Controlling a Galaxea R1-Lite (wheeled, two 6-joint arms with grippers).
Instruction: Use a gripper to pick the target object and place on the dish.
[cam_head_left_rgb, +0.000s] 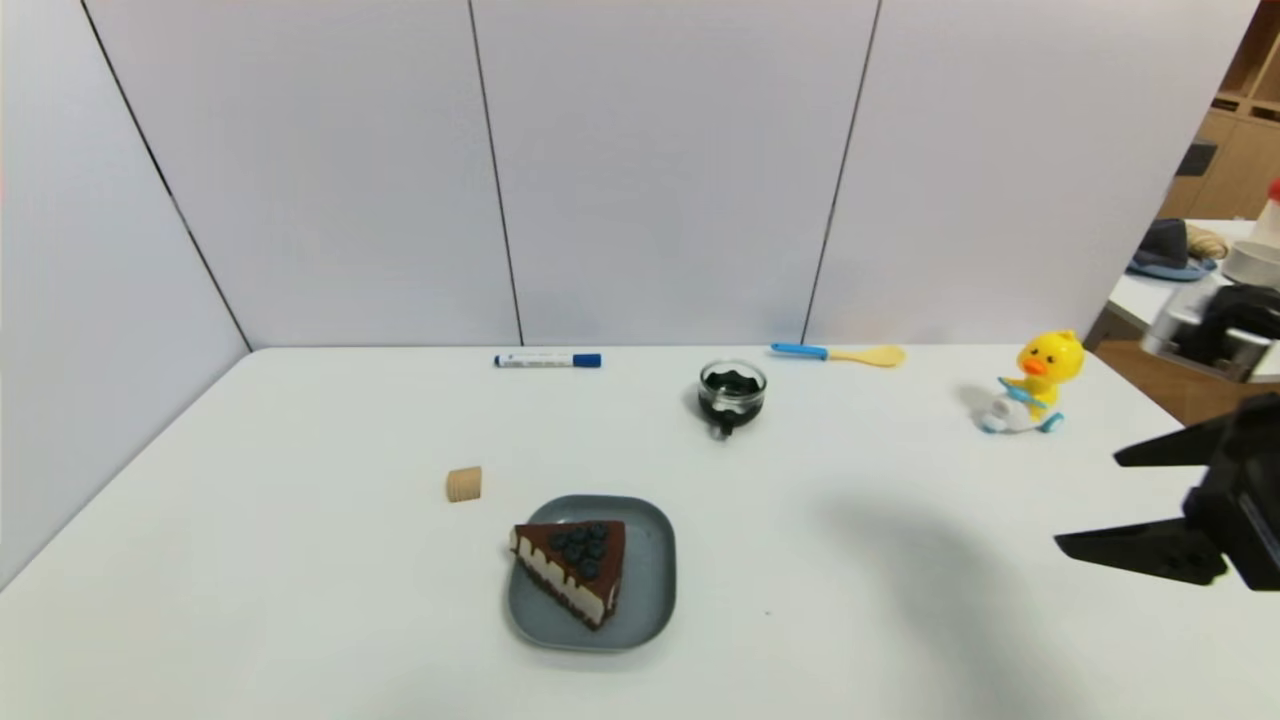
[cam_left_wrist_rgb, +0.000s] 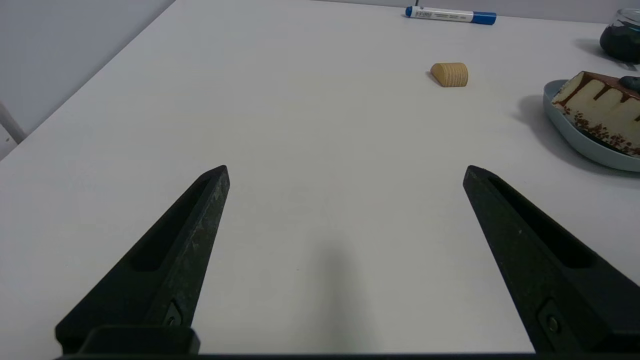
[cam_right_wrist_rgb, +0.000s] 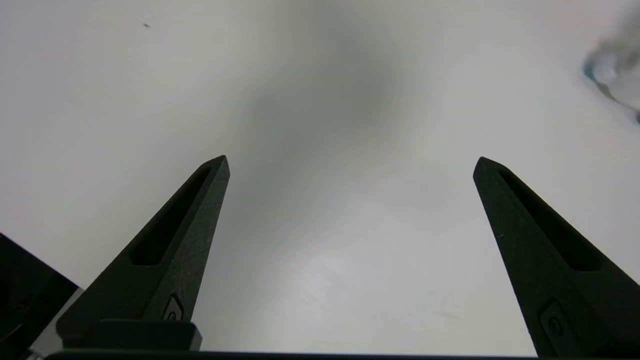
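The cake (cam_head_left_rgb: 578, 568) sits on the dish (cam_head_left_rgb: 650, 600), toward its left side, the pointed end reaching the rim. The right hand (cam_head_left_rgb: 1086, 502) is spread wide and holds nothing, above the surface (cam_head_left_rgb: 300, 600) well to the right of the dish. The left hand (cam_left_wrist_rgb: 346, 172) is parked over the surface's left part, also spread and unladen. The placing looks done; at most, clearing the right arm fully seems left.
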